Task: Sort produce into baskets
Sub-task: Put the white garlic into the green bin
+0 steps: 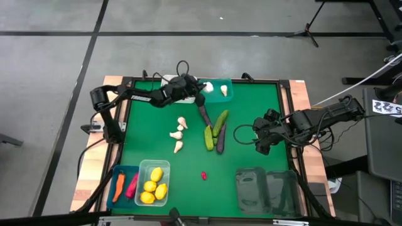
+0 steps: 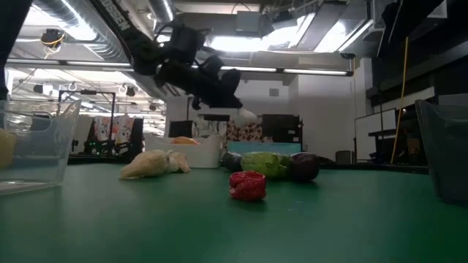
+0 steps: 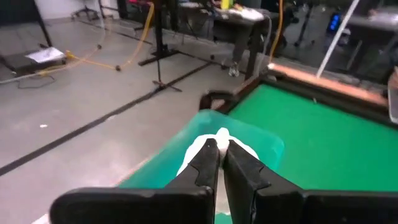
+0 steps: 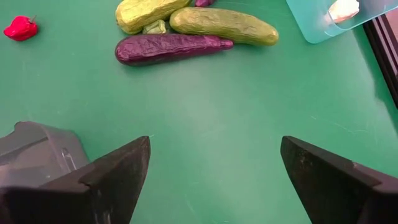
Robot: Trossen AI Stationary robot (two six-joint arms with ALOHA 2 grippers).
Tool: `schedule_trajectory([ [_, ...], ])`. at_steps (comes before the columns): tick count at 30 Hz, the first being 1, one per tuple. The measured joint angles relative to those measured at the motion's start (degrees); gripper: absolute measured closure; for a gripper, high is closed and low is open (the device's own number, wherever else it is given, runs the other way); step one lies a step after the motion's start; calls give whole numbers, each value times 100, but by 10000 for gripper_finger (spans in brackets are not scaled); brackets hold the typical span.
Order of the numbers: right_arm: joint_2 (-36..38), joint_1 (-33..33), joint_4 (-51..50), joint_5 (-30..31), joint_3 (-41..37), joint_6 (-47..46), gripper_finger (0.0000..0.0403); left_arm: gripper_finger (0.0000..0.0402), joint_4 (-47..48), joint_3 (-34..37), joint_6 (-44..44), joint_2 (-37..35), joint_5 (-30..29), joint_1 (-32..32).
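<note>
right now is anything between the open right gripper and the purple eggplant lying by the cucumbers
Nothing visible. In the right wrist view the right gripper stands open over bare green mat, and the purple eggplant lies straight ahead with only mat between. The cucumbers lie beyond it, and the dark bin sits off to one side of the path.

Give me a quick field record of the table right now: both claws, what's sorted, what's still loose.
left claw: shut on a white garlic, above the teal bin
right claw: open, empty, at the table's right side
teal bin: one garlic inside
clear pale green bin: lemons
blue bin: carrot, red chilli
dark bins: nothing seen inside
loose: four garlics, cucumbers, eggplants, small red piece
</note>
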State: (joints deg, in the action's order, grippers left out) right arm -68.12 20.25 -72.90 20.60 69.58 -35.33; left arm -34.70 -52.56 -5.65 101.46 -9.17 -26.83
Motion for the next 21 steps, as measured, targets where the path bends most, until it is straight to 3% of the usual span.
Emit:
schedule_trajectory([
  [9,0,0,-3,-2,0,-24,43,376,-68,2,22,137,-35,-15],
  [21,0,0,6,-2,0,-33,43,246,-116,4,207,110,376,11],
])
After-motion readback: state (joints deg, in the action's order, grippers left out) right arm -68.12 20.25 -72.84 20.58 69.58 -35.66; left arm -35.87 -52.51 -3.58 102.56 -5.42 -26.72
